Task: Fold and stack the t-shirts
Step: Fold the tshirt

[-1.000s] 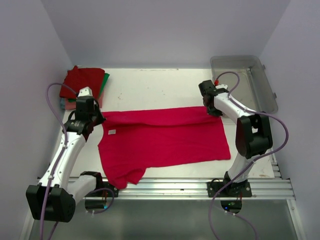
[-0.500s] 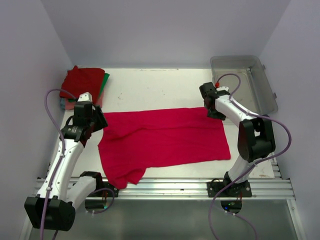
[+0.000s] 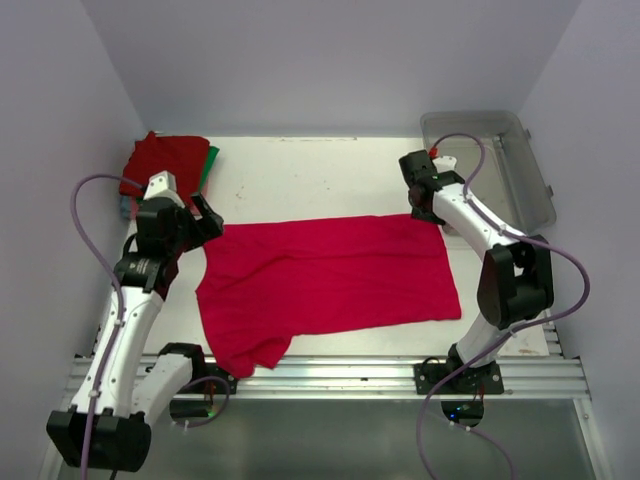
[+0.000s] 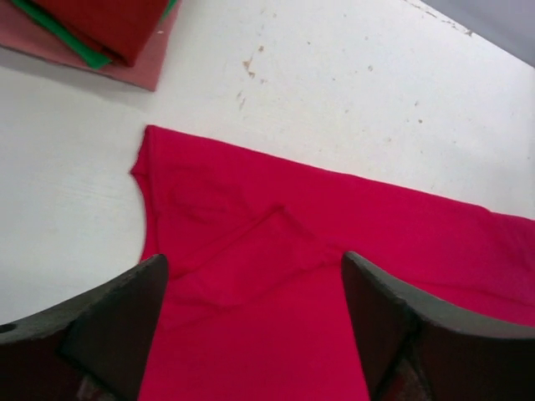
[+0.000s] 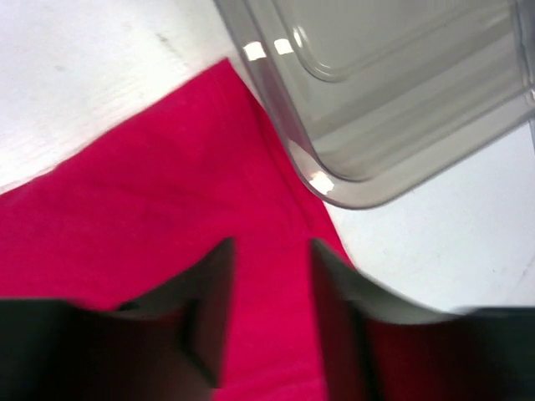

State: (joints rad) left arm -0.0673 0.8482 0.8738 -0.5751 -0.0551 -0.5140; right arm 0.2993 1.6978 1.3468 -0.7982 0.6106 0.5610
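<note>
Left wrist: fingers [image 4: 109, 326] spread above crimson t-shirt [image 4: 259, 309].

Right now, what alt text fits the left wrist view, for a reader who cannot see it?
A bright crimson-pink cloth t-shirt lies spread on the white table, seen between the open left gripper's two dark fingers. A folded stack of dark red, green and salmon-pink shirts sits at the upper left.

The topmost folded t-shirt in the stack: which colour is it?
Dark red folded t-shirt; top external view shows it best.

White, scuffed tabletop [image 3: 300, 180] between pale lilac walls [image 3: 330, 60], aluminium rail [image 3: 350, 375] along the near edge
</note>
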